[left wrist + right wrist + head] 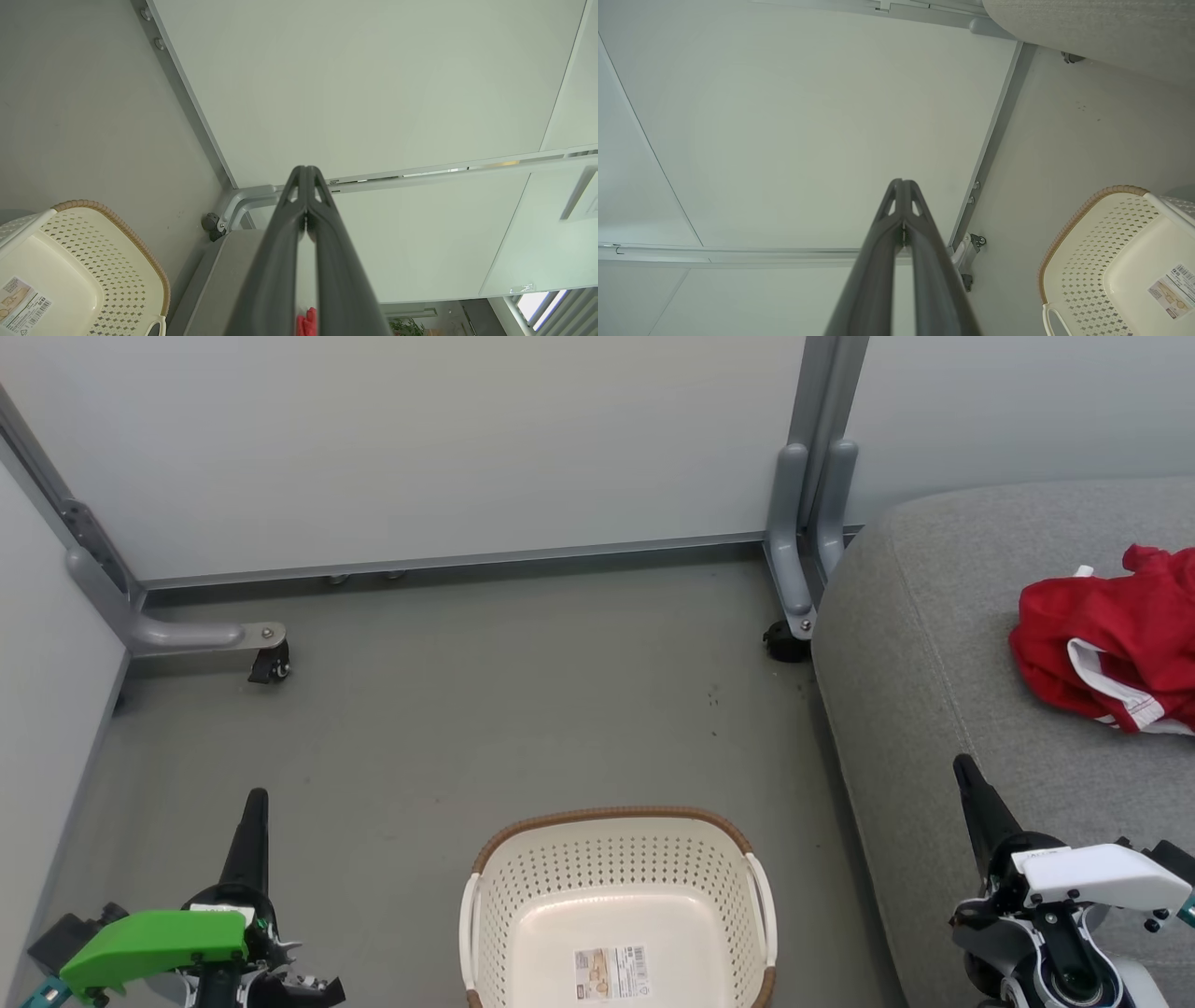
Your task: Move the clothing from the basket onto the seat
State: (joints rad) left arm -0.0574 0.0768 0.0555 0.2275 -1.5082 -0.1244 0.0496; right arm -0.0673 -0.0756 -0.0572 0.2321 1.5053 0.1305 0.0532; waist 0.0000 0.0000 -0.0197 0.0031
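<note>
Empty basket (pixel 616 863) at 6 o'clock; clothing (pixel 1111 635) at 3 o'clock, on seat (pixel 934 663). Closed tight, holding nothing: left gripper (pixel 256 797), right gripper (pixel 963 767); a careless right-arm sweep might drag clothing off.

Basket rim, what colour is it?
Brown with a woven look; the basket rim shows best in the head view.

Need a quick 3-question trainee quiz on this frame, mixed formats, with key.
1. Where does the red fabric clothing with white trim lie?
2. True or false: the oval cream perforated plastic basket has no clothing inside, as far as visible.
3. The left gripper and right gripper are: A) both open; B) both shut, holding nothing; C) right one shut on fabric.
Key: 1) on the large grey upholstered seat; 2) true; 3) B.
</note>
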